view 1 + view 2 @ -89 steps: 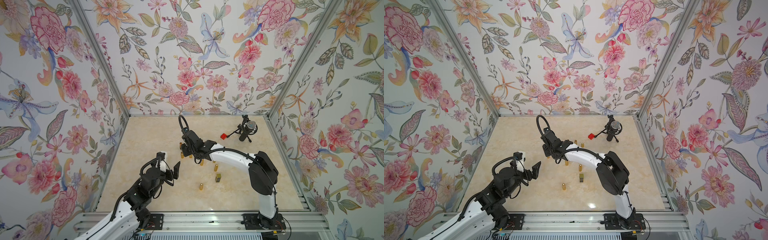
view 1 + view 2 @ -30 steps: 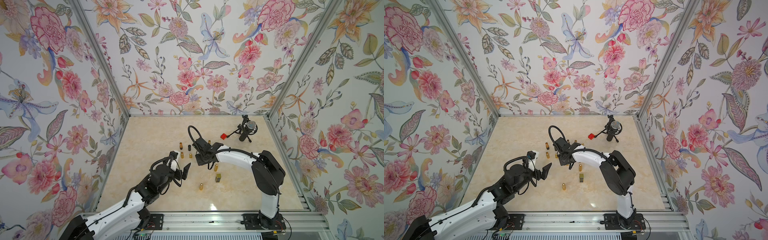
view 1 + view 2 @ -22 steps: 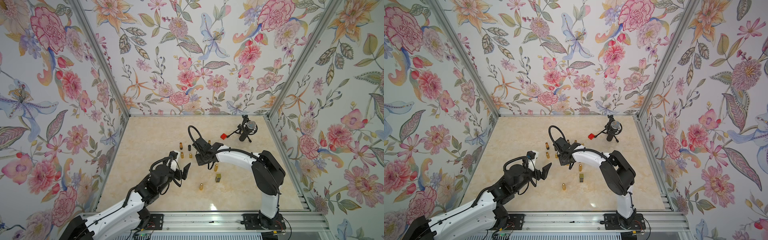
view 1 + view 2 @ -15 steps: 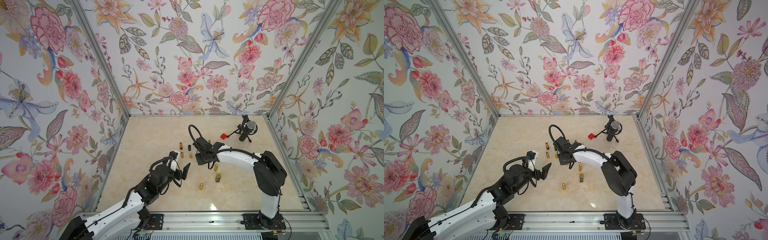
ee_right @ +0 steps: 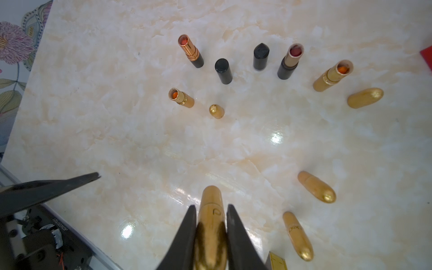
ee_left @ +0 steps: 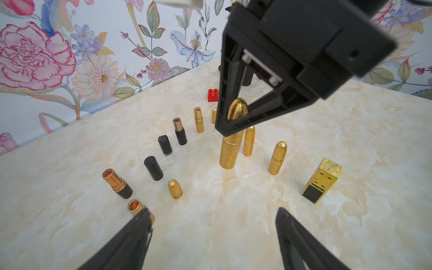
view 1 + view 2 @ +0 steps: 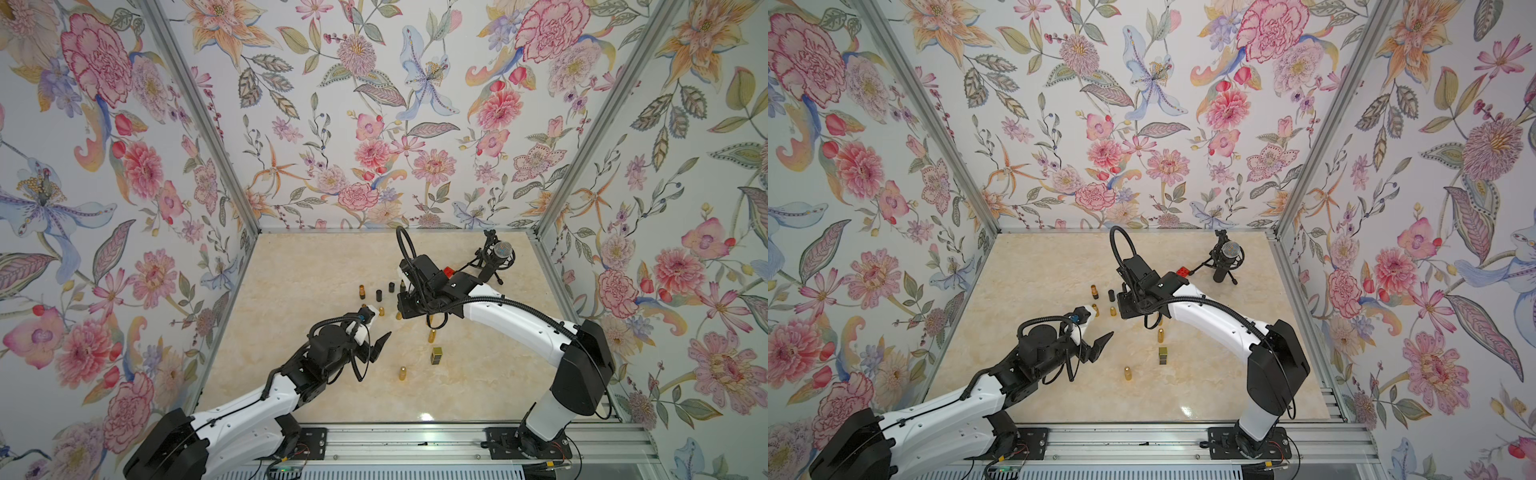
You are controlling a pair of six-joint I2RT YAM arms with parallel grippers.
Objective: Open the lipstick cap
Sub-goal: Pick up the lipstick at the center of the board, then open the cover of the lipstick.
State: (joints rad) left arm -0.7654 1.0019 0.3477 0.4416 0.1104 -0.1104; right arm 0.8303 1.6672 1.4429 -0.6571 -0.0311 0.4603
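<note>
A gold bullet-shaped lipstick is held upright with its base clear of the marble tabletop. My right gripper is shut on its upper end, one black finger on each side of the rounded cap. From above, the right gripper points down over it. My left gripper is open a short way in front of the lipstick, with only bare table between its fingers. One left finger partly covers an uncapped gold tube.
Several uncapped lipsticks, black caps and a gold cap stand left of the held one. Two closed gold lipsticks and a square gold one stand to its right. A red brick and a microphone are at the back.
Since three seconds ago my right gripper has shifted right and nearer, and my left arm has reached in toward the middle. Over the last second both arms have moved.
</note>
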